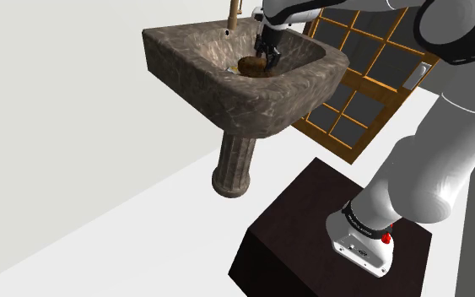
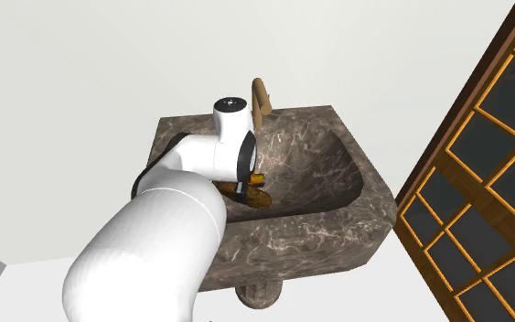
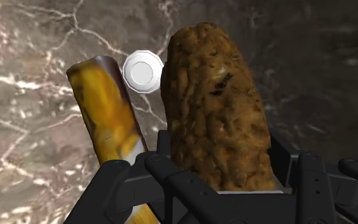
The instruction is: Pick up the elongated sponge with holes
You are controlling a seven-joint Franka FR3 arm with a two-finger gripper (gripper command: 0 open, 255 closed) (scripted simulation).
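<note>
Wrist view, hand [image 3: 225, 167] clasps sponge [image 3: 214, 105], base hidden

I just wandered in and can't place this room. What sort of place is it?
Probably a bathroom or washroom: a marbled stone pedestal sink with a tap and drain, a brown sponge in its basin, and a wood-framed glazed door beside it.

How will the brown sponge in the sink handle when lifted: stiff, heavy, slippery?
Probably light and somewhat squashy: the sponge has a rough, pitted surface. That texture should grip well in the gripper clasping it, so slip seems unlikely. Its long rounded form might roll in the sink if released, toward the yellow cylinder beside it.
</note>
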